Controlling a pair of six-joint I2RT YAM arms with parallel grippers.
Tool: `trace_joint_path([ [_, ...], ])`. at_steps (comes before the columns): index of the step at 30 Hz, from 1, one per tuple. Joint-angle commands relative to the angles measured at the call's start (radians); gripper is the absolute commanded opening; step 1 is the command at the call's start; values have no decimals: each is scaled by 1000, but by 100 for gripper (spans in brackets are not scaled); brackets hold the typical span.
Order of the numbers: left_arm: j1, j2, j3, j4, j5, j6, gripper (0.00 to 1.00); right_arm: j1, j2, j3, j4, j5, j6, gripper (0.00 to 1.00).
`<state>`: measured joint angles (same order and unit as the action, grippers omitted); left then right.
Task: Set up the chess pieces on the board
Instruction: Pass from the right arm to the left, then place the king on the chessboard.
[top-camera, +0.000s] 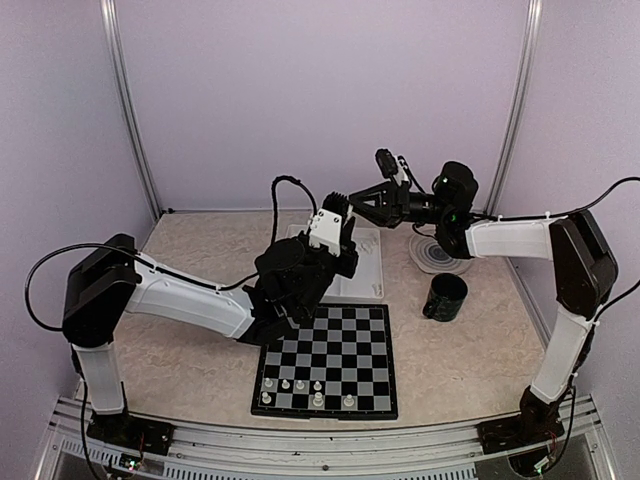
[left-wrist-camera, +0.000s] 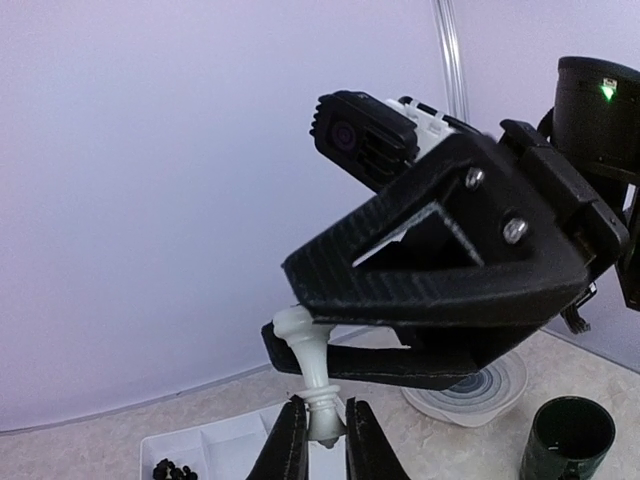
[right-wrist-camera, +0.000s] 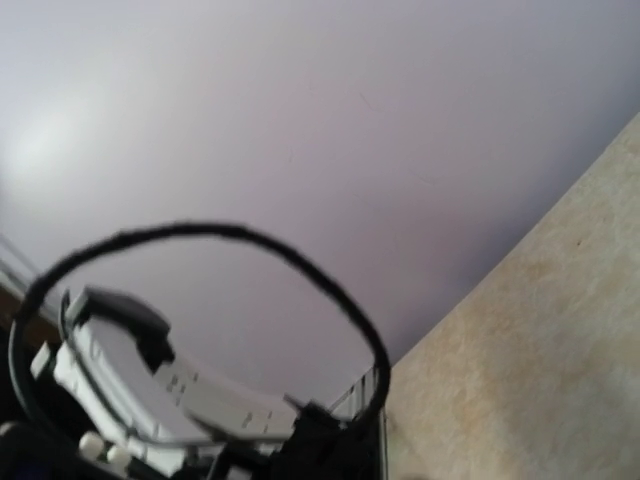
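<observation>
Left wrist view: left gripper (left-wrist-camera: 326, 412) pinched narrow on head of white piece (left-wrist-camera: 315, 375), right gripper (left-wrist-camera: 284, 315) round its base at 12 o'clock, grip unclear, mid-air past 12 o'clock edge of board (top-camera: 340, 350); best hold firm, upright, till right lets go.

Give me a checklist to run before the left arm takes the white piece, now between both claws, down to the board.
1. Left claw grips the white plastic chess piece: ok, its fingers close on both sides of the head.
2. Right claw clear of the piece: cannot tell, the base sits between its jaws.
3. Free squares on the black and pale grey checked chessboard: ok, white pieces fill only part of the two near rows.
4. Dark round cup out of the way: ok, it stands apart, beside the board's far right corner.
5. Which kind of piece it is: cannot tell.
</observation>
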<state>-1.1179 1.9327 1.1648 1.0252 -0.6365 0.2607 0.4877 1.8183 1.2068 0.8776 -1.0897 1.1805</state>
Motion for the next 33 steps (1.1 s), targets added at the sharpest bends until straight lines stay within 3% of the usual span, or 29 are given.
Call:
trace_joint_path([
  [1,10,-103,-4,-211,37,-61,8,-31,-23,24,-65,-105,-134,65],
  [2,14,-127,-2,-293,60,-99,7,-48,-36,30,-121,-124,-196,93],
  [3,21,-160,4,-381,94,-143,7,-70,-54,32,-193,-132,-264,98],
  [6,63,-257,54,-698,255,-337,7,-162,-109,28,-392,-119,-476,99],
  [9,160,-314,108,-976,541,-565,8,-234,-143,44,-608,-50,-708,99],
  [12,264,-331,124,-1165,855,-738,8,-279,-173,58,-767,6,-902,99],
  [15,332,-347,112,-1283,1003,-850,7,-303,-190,50,-824,28,-990,99],
  [19,398,-351,132,-1476,1117,-876,6,-310,-183,39,-833,18,-1015,99],
  [24,429,-283,188,-1732,1199,-798,5,-310,-178,16,-836,-3,-1031,99],
  [30,428,-184,240,-1958,1186,-664,4,-310,-188,-2,-837,-11,-1040,99],
  [33,428,-144,237,-1987,1175,-634,3,-310,-191,-5,-835,-8,-1040,99],
])
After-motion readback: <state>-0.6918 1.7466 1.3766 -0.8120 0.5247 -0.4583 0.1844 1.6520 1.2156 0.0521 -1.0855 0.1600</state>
